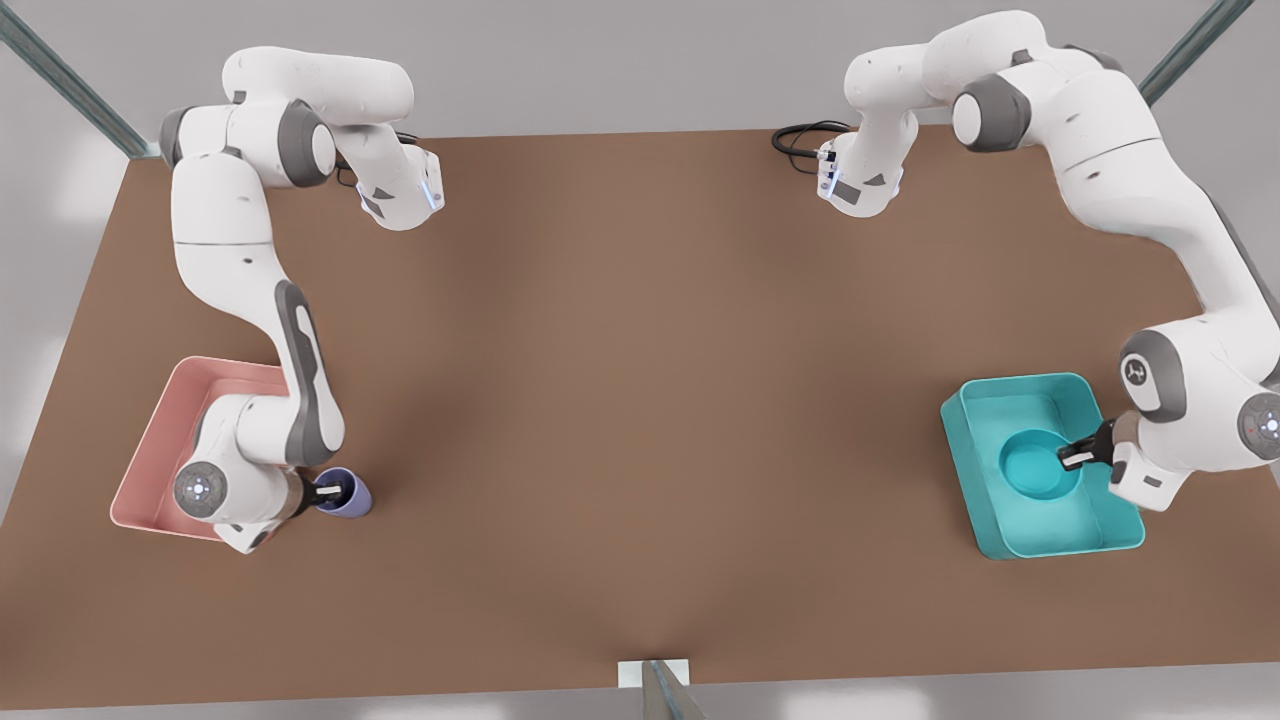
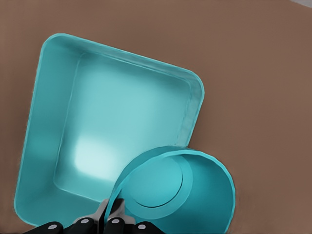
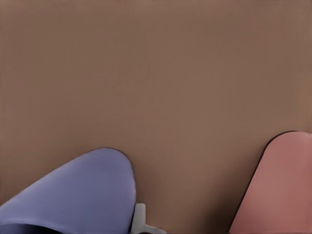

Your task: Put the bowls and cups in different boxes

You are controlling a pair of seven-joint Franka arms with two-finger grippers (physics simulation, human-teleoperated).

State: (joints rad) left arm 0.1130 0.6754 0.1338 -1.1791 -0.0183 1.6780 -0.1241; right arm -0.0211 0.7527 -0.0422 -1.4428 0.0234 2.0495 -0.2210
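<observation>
The small teal bowl (image 1: 1035, 468) (image 2: 195, 190) hangs tilted over the teal box (image 1: 1000, 390) (image 2: 48, 102). My left gripper (image 1: 1075, 455) (image 2: 113, 210), at the front view's right, is shut on the bowl's rim. The lavender cup (image 1: 352, 495) (image 2: 0, 0)
</observation>
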